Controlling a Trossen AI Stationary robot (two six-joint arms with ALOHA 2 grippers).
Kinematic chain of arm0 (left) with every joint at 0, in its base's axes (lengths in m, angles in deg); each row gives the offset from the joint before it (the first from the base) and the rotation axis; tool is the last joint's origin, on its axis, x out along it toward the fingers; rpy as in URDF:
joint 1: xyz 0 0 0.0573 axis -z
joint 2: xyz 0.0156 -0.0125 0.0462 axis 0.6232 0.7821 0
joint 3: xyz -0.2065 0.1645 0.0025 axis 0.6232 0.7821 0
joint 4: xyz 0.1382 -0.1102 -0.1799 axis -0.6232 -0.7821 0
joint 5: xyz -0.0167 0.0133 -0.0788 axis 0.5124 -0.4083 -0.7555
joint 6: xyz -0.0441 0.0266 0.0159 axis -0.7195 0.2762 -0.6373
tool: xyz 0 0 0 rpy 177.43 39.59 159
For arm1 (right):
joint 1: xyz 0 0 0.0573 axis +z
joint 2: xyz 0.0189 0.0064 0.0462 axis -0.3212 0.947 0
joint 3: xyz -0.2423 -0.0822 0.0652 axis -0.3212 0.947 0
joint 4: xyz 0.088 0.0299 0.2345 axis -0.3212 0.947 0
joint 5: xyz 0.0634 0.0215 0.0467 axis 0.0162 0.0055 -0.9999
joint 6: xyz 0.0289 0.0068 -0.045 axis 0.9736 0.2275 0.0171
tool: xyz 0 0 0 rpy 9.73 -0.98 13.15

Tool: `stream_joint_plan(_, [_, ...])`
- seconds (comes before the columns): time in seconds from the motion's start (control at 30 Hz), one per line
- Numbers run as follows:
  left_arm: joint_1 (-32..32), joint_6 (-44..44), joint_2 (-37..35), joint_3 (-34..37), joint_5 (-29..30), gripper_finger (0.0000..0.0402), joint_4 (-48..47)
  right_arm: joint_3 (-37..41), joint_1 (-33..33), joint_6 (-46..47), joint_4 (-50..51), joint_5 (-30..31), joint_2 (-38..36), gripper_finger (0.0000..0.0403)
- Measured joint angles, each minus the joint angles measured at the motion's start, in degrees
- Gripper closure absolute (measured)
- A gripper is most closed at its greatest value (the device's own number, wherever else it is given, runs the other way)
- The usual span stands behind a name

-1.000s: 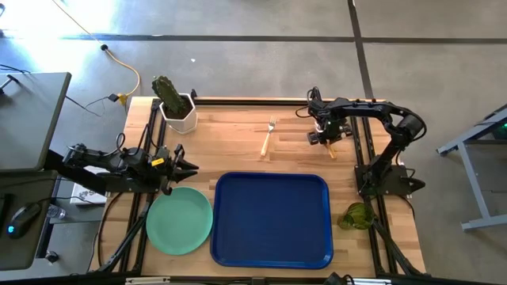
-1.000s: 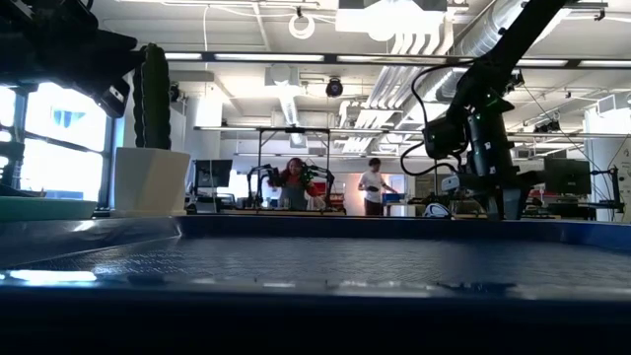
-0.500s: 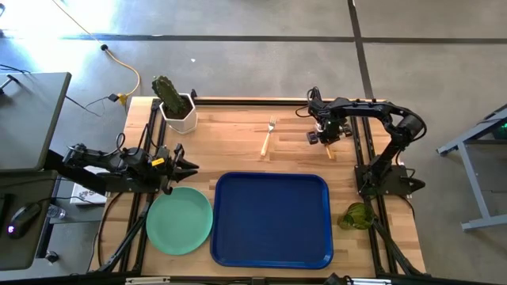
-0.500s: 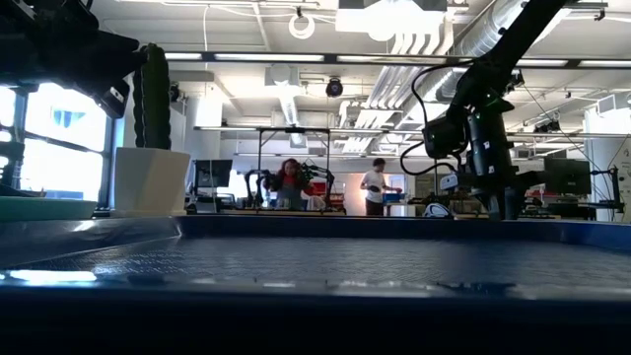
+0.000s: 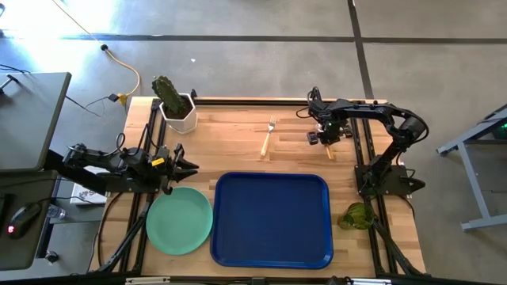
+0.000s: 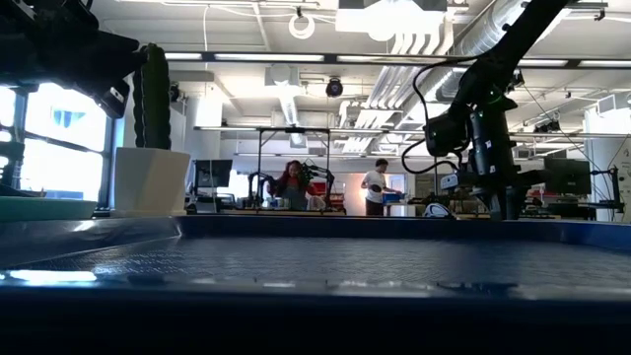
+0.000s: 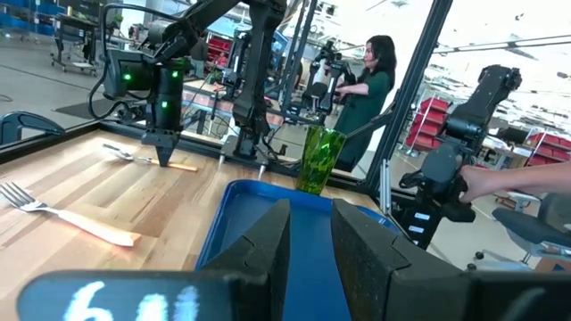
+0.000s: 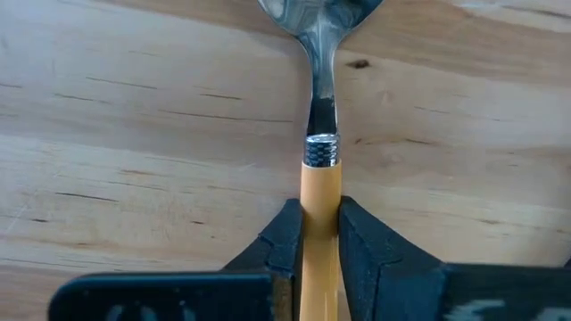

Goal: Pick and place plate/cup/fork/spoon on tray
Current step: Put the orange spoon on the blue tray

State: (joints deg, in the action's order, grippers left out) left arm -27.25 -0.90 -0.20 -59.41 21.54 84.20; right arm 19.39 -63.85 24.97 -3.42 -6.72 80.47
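Right gripper [image 8: 319, 234] is pinched on the spoon [image 8: 319, 134] handle, low over the table's far right. Left gripper [image 7: 310, 241], fingers slightly parted and apparently empty, hovers beside the plate [image 5: 179, 221], left of the tray [image 5: 272, 220].

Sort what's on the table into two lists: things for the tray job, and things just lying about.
For the job:
tray
plate
cup
fork
spoon, gripped at its handle by the right end effector

Lying about:
cactus pot
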Motion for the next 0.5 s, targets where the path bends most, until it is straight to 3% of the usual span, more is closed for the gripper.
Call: stream_joint_plan(0.5, [-0.01,0.02,-0.01,0.0,0.0,0.0328,-0.09,-0.04,4.94,4.16,0.31,-0.57,-0.2,0.037])
